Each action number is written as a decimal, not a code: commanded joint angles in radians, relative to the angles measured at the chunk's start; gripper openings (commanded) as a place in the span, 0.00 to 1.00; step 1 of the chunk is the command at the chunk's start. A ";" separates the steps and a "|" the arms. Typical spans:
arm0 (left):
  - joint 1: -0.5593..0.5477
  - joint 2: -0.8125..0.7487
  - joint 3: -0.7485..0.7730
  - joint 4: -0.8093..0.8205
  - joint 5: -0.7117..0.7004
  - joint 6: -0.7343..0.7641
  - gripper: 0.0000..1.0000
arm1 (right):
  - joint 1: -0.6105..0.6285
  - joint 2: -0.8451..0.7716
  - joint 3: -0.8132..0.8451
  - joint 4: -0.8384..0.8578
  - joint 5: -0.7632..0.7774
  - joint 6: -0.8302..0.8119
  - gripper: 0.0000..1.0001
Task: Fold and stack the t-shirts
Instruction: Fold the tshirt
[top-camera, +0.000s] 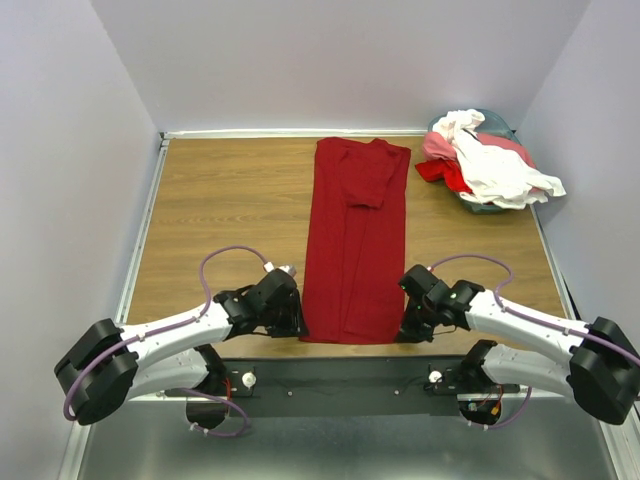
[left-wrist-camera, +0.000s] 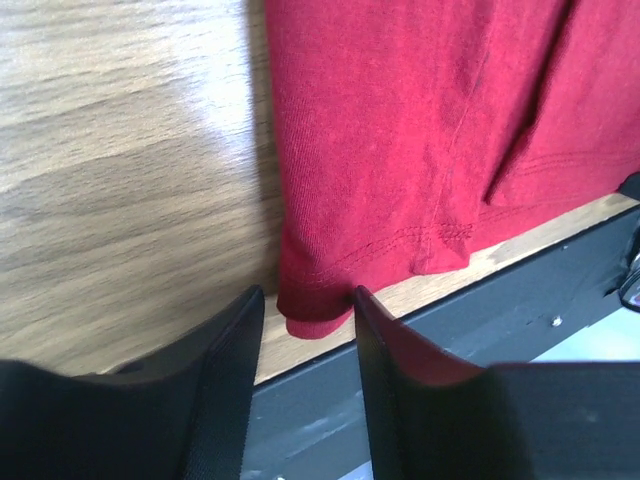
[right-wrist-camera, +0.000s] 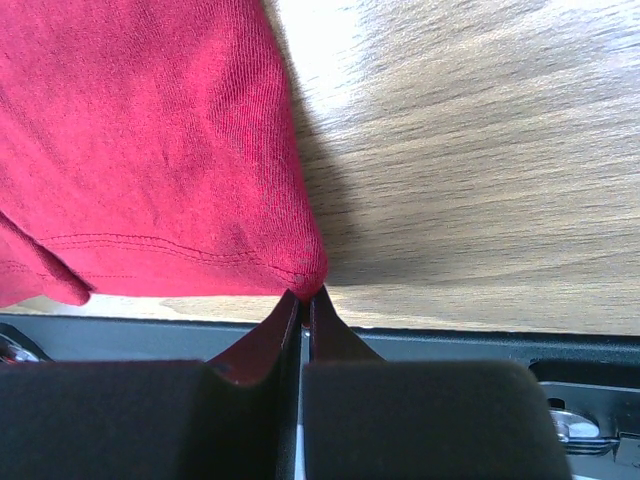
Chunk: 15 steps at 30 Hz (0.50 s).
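The dark crimson t-shirt (top-camera: 355, 235) lies as a long narrow strip down the middle of the table, sleeves folded in at the far end. My left gripper (top-camera: 292, 320) is at its near left hem corner; in the left wrist view the gripper (left-wrist-camera: 305, 305) is open, with the hem corner (left-wrist-camera: 310, 312) between the fingertips. My right gripper (top-camera: 408, 325) is at the near right corner; in the right wrist view it (right-wrist-camera: 304, 297) is shut on that hem corner (right-wrist-camera: 300, 265). A heap of white (top-camera: 500, 170), pink (top-camera: 445, 150) and red (top-camera: 495, 122) t-shirts lies in a teal basket at the far right.
The wooden table (top-camera: 230, 210) ends in a black metal rail (top-camera: 340, 372) just behind both grippers. Pale grey walls close in the left, far and right sides.
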<state>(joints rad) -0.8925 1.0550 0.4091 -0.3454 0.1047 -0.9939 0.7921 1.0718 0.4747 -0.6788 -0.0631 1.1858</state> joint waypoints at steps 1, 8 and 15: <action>-0.006 -0.004 -0.023 -0.001 0.003 0.002 0.39 | 0.006 -0.022 -0.018 -0.028 0.051 0.017 0.09; -0.006 -0.004 -0.047 0.026 0.018 -0.002 0.32 | 0.007 -0.049 -0.031 -0.030 0.059 0.014 0.09; -0.008 -0.003 -0.032 0.051 0.029 0.003 0.16 | 0.006 -0.032 0.010 -0.036 0.091 0.000 0.09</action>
<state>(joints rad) -0.8925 1.0500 0.3790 -0.3138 0.1162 -0.9962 0.7921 1.0355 0.4591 -0.6830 -0.0402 1.1854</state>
